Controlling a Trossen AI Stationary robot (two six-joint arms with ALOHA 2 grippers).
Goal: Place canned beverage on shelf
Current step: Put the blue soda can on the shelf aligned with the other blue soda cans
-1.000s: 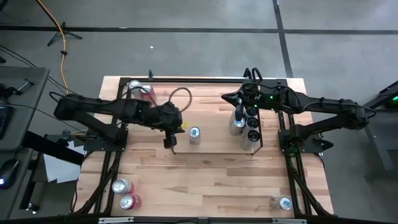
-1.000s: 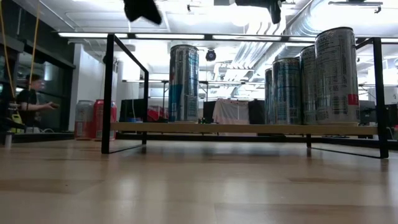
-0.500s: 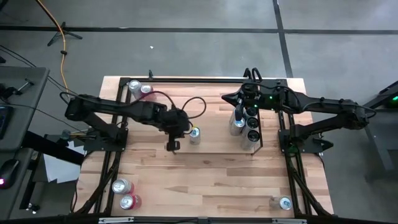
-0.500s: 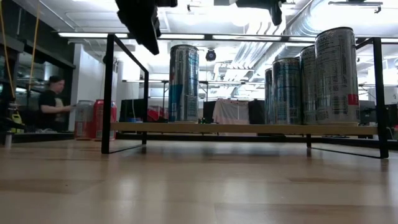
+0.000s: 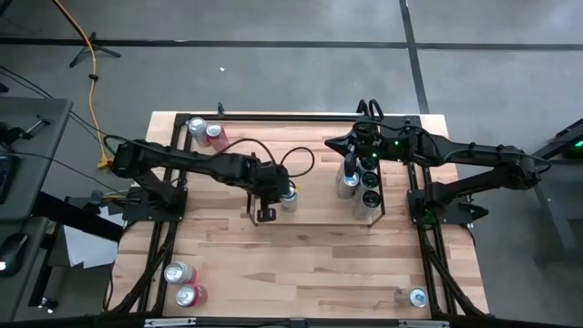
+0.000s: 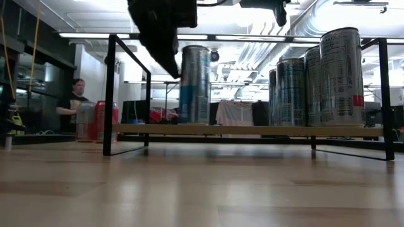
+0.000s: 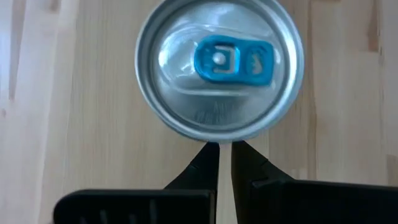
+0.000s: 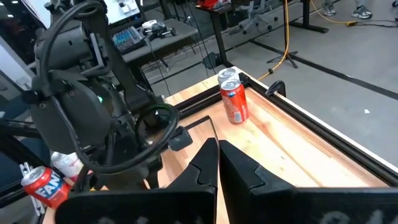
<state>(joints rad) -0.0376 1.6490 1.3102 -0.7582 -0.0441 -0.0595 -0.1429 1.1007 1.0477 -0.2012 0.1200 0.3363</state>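
Observation:
A silver and blue can (image 5: 288, 196) with a blue tab (image 7: 233, 61) stands upright on the wooden board of the black rod shelf (image 6: 252, 130), toward its left end. My left gripper (image 7: 224, 147) is shut and slants down at the can's left side (image 6: 175, 70). Four more tall cans (image 6: 315, 79) stand at the shelf's right end. My right gripper (image 8: 217, 155) is shut with nothing in it and hangs above those cans (image 5: 351, 162). My left gripper's shut fingertips (image 7: 210, 154) meet the can's side just under its top rim (image 7: 217, 139). The fingers slant down at it from the table's left and near side. The can stands upright on the shelf board.
Two cans (image 5: 206, 130) stand at the table's far left corner, two (image 5: 183, 282) at the near left and one (image 5: 416, 297) at the near right. Black rails (image 5: 428, 255) run along the table's sides. A person (image 6: 76, 104) is in the room behind.
My left gripper has come down and gone toward the table's right edge, up to the lone can. The can has slid a little to the right along the shelf board and stayed upright.

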